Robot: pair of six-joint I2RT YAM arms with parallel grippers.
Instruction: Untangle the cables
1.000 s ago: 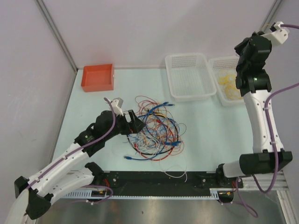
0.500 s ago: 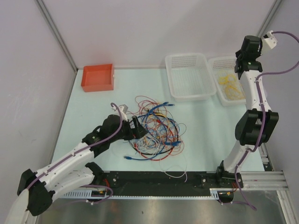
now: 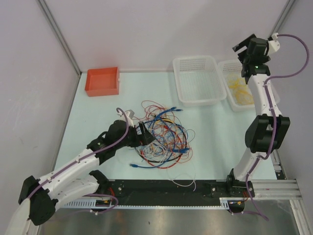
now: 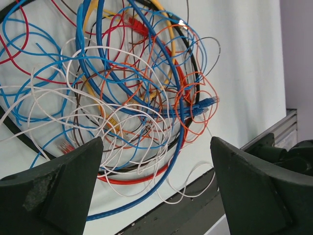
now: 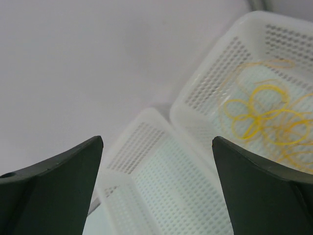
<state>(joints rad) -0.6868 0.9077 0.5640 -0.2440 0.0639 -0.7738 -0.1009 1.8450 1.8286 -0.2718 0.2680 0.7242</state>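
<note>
Up and left of the cables (image 3: 164, 134), a mixed heap of red, blue, orange, white, yellow and black on the table (image 3: 93, 122), you see a red tray (image 3: 102, 81). At the heap's left edge your left gripper (image 3: 145, 134) hangs with its fingers spread wide, the loops showing between them in the wrist view. Up and right of the heap stand the left basket (image 3: 198, 81) and the right basket (image 3: 230, 68), which holds yellow wires (image 3: 238, 89), and your right gripper (image 3: 243, 47) is raised near them, well apart from the heap, fingers also wide.
</note>
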